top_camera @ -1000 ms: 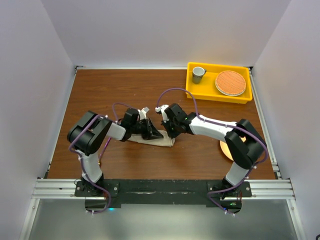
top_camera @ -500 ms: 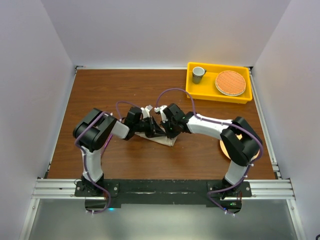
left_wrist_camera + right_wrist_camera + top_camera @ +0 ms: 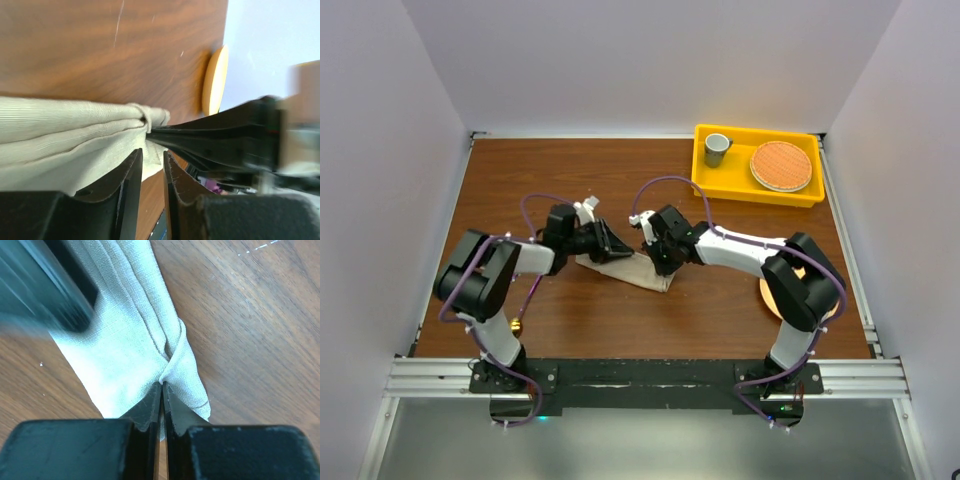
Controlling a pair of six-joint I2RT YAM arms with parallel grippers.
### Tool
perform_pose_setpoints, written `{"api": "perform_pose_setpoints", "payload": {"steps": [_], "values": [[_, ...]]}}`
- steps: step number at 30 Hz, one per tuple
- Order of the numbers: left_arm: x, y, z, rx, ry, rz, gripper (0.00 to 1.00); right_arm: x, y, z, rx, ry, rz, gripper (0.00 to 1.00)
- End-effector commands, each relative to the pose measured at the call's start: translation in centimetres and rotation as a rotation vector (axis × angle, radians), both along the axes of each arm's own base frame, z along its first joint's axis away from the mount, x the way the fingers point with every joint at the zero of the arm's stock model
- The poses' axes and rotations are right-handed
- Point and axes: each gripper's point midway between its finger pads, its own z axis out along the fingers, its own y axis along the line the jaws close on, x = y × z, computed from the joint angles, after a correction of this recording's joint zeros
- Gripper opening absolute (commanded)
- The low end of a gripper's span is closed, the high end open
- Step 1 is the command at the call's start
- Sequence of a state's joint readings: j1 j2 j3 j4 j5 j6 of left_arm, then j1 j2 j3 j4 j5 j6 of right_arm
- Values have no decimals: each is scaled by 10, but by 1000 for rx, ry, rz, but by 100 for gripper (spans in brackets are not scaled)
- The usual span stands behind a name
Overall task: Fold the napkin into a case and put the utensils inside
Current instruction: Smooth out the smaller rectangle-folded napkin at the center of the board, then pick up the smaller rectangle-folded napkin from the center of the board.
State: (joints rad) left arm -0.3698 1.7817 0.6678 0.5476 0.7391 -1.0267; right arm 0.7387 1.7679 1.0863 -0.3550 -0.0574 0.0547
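The beige napkin (image 3: 625, 268) lies on the table as a narrow folded strip, the case shape, between my two grippers. My right gripper (image 3: 657, 262) is at its right end. In the right wrist view that gripper (image 3: 161, 386) is shut, pinching a puckered fold of the napkin (image 3: 130, 345). My left gripper (image 3: 611, 243) hovers over the strip's left part. Its jaws (image 3: 152, 160) stand slightly open with nothing between them, just above the napkin's back edge. Of the utensils I see a purple handle with a gold end (image 3: 514, 323) beside the left arm.
A round peach plate (image 3: 770, 298) lies half under the right arm and also shows as the peach plate (image 3: 215, 80) in the left wrist view. A yellow tray (image 3: 757, 187) at the back right holds a grey cup (image 3: 717, 149) and a round woven orange disc (image 3: 781, 165).
My left gripper has let go, opened a little and drawn back to the left along the napkin. The right gripper has stayed pinched on the right end.
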Motion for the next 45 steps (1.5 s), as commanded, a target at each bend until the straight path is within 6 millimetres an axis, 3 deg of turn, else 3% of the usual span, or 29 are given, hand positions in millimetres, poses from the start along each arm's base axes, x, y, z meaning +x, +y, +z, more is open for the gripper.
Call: {"api": "perform_pose_setpoints", "payload": {"steps": [1,5,8,11,14,17,21,22,24,25,26,30,33,36,40,41,42,43,45], "values": [[15,30,22,28,-94,17,28,0,-2,-2,-22,11,45,7],[24,45,4,120,-77,36,27,1,-4,-6,-48,0,108,8],[15,50,-22,158,16,45,27,2,-5,-7,-59,0,141,9],[-5,56,-47,180,157,68,26,2,-2,-3,-50,-4,189,10],[-25,57,-57,163,254,71,26,-2,1,-1,-42,-4,264,12],[-29,56,-44,126,258,83,27,-6,3,0,-36,-1,343,13],[-10,50,0,68,98,73,33,-6,6,4,-32,-5,410,25],[-6,51,7,66,65,70,34,-2,10,11,-19,-14,412,34],[2,51,29,55,-44,33,37,-8,14,23,14,34,403,44],[5,53,34,66,-72,29,38,1,21,40,50,22,389,53],[10,52,43,71,-130,0,38,-4,22,50,73,54,362,57],[11,57,53,86,-189,-27,39,-3,34,93,210,98,304,60],[10,58,53,104,-240,-58,38,0,24,105,261,141,226,56],[19,60,55,164,-351,-126,36,-5,13,98,273,186,178,44],[37,57,73,214,-520,-276,37,-23,2,70,248,272,143,33],[38,57,71,239,-605,-358,38,-23,4,67,255,279,127,32],[29,60,57,251,-542,-412,41,-23,2,61,247,288,116,32],[40,60,66,272,-610,-449,41,-23,1,51,233,299,101,31],[34,65,53,307,-691,-587,45,-20,-3,40,204,298,82,29]]}}
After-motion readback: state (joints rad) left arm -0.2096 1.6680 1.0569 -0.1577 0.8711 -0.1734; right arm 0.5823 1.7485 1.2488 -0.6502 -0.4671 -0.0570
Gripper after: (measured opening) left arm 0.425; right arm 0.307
